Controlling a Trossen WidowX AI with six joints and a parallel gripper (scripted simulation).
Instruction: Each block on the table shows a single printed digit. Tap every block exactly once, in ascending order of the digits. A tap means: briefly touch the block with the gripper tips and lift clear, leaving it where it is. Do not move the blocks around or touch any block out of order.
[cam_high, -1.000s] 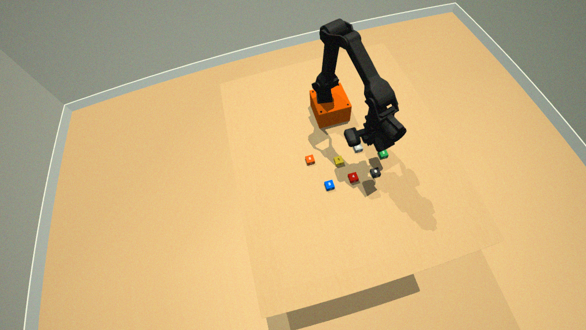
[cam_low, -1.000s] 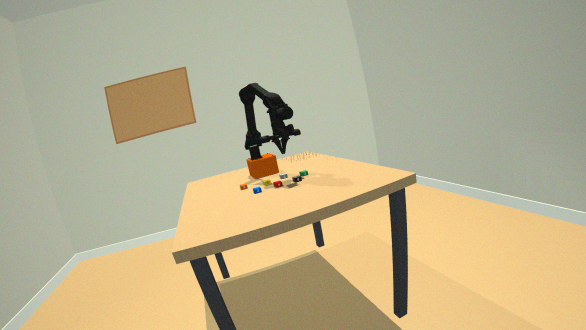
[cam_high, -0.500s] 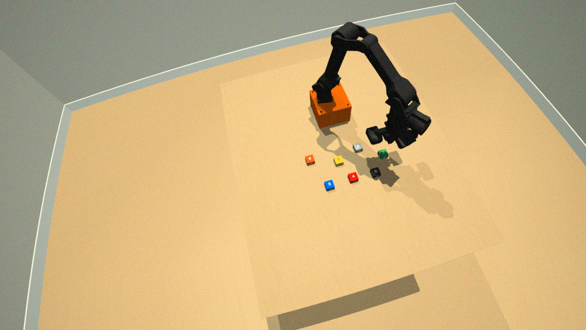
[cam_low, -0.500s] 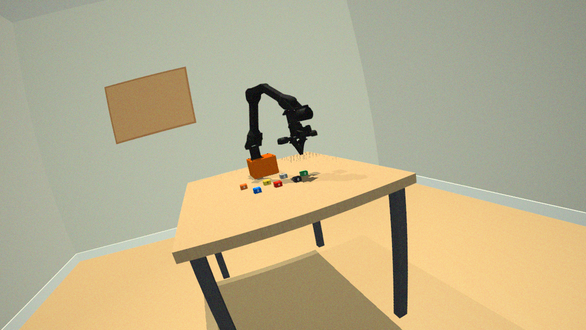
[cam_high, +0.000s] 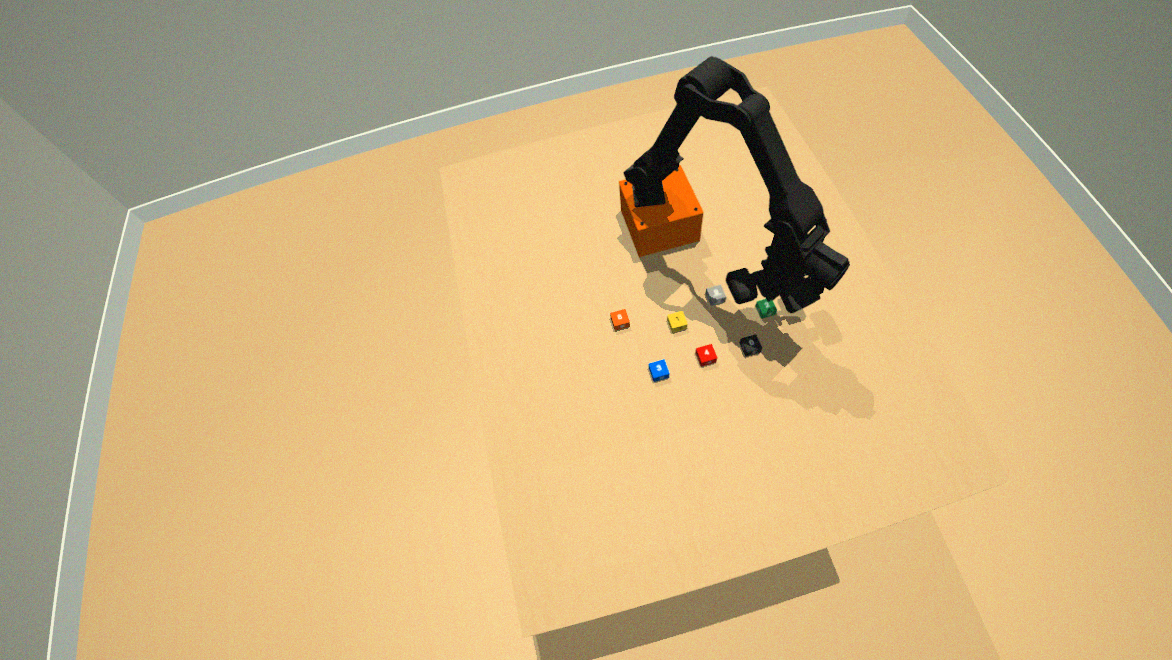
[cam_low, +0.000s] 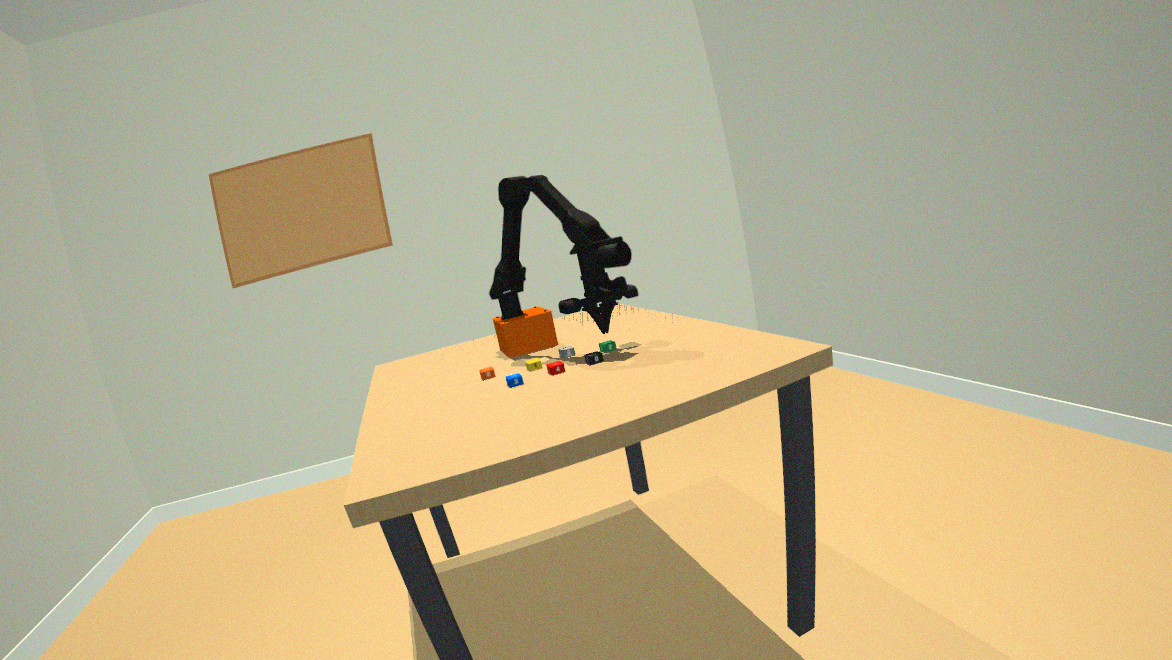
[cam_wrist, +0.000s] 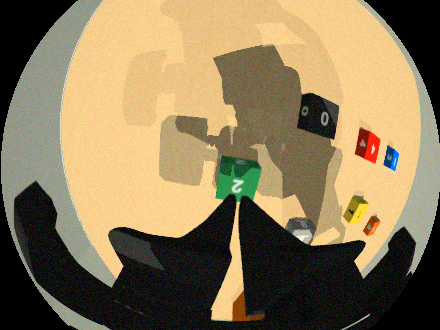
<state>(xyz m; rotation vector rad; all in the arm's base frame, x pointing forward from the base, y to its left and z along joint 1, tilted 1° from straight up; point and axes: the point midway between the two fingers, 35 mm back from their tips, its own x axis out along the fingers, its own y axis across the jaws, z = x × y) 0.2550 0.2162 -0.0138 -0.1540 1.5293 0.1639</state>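
Note:
My gripper (cam_low: 605, 330) (cam_wrist: 236, 200) is shut and empty, its tips a little above the green block marked 2 (cam_high: 766, 308) (cam_low: 606, 346) (cam_wrist: 245, 179). In the top view the hand hides the tips. A black block marked 0 (cam_high: 750, 345) (cam_low: 593, 358) (cam_wrist: 318, 116), a red block marked 4 (cam_high: 706, 355) (cam_low: 556, 368) (cam_wrist: 367, 145) and a blue block marked 3 (cam_high: 658, 370) (cam_low: 514, 380) (cam_wrist: 391, 158) stand apart. A yellow block (cam_high: 677, 322) (cam_low: 533, 364) (cam_wrist: 356, 210), an orange block (cam_high: 620, 319) (cam_low: 487, 373) (cam_wrist: 371, 226) and a grey block (cam_high: 715, 295) (cam_low: 566, 352) (cam_wrist: 300, 231) carry digits I cannot read surely.
The orange base box (cam_high: 668, 231) (cam_low: 526, 332) carries the arm behind the blocks. The grey block is close beside the hand in the top view, and a finger partly covers it in the wrist view. The arm's shadow falls across the black block and part of the green block.

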